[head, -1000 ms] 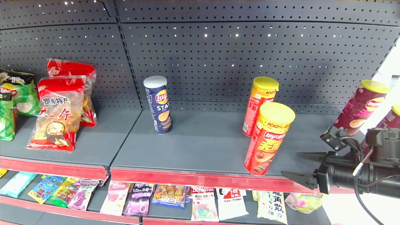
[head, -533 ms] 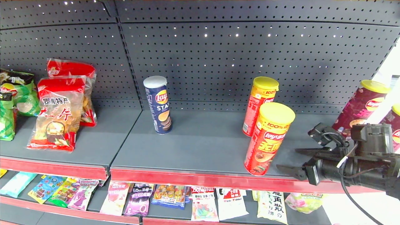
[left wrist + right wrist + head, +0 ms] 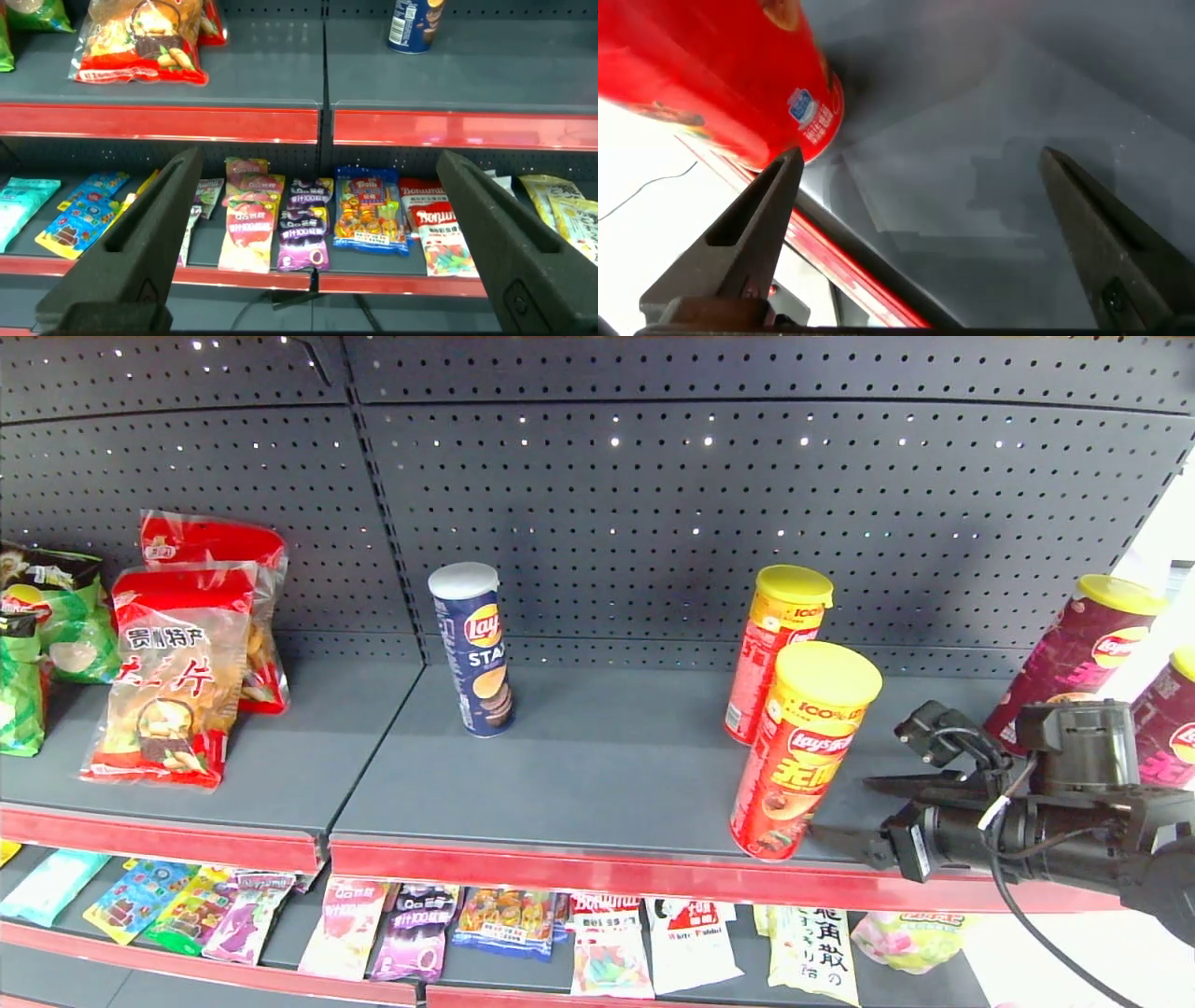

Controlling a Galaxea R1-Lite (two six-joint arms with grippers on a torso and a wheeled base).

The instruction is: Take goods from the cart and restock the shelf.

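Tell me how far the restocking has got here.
Done: blue can, rear red can, front red can and two maroon cans stand on the shelf. In hand: nothing; right end effector is open beside the front red can, left end effector open and empty. Left: probably fetching more goods.

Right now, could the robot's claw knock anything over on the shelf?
Yes, it might.
1. The right gripper is open, and one finger sits right beside the front red can. That can stands close to the shelf's red front edge, so a sideways bump could tip it off the shelf.
2. The arm is also close to the dark red can at the shelf's right end. A wide swing might hit it.
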